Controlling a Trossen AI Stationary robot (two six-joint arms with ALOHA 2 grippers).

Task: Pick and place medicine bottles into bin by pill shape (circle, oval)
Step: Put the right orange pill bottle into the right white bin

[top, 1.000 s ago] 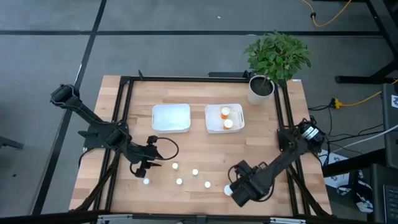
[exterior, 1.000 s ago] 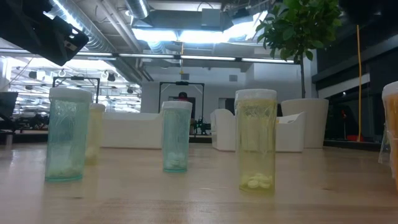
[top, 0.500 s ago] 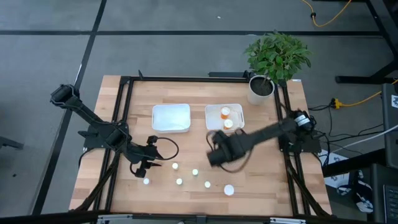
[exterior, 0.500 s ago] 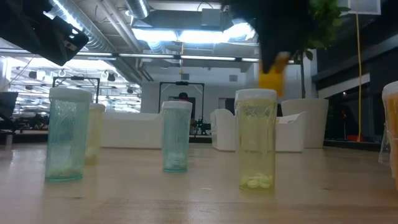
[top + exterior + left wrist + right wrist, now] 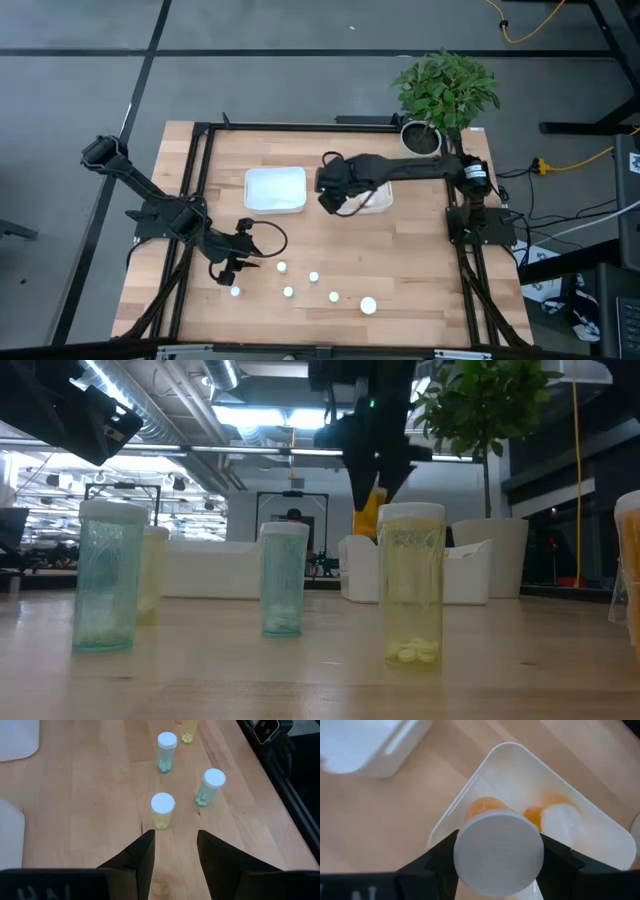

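Note:
My right gripper (image 5: 338,198) hangs over the left edge of the right white bin (image 5: 380,203), shut on an orange medicine bottle with a white cap (image 5: 497,852). The low view shows this bottle (image 5: 367,517) below the fingers. Two orange bottles (image 5: 481,808) (image 5: 561,818) lie in that bin. My left gripper (image 5: 175,855) stands open above the table near its left front. A pale yellow bottle (image 5: 163,810) stands upright just ahead of its fingers. Several more small white-capped bottles (image 5: 313,277) stand on their bases along the near part of the table. My right gripper pinches the orange bottle between its two fingers (image 5: 442,857), on opposite sides of the body just under the white cap (image 5: 470,870). The fingers come from above, pointing steeply down. The bottle hangs clear over the bin, cap toward the wrist.
An empty-looking white bin (image 5: 275,188) sits left of the right bin. A potted plant (image 5: 440,95) stands at the far right corner. A wide white-capped bottle (image 5: 368,305) stands near the front edge. A black frame (image 5: 200,200) runs around the tabletop.
My right gripper has swept from the table's near right edge toward the far side and up, carrying the orange bottle clear of the table. It has turned about as it went and now hangs over the right bin. The bottles on the table stand where they were.

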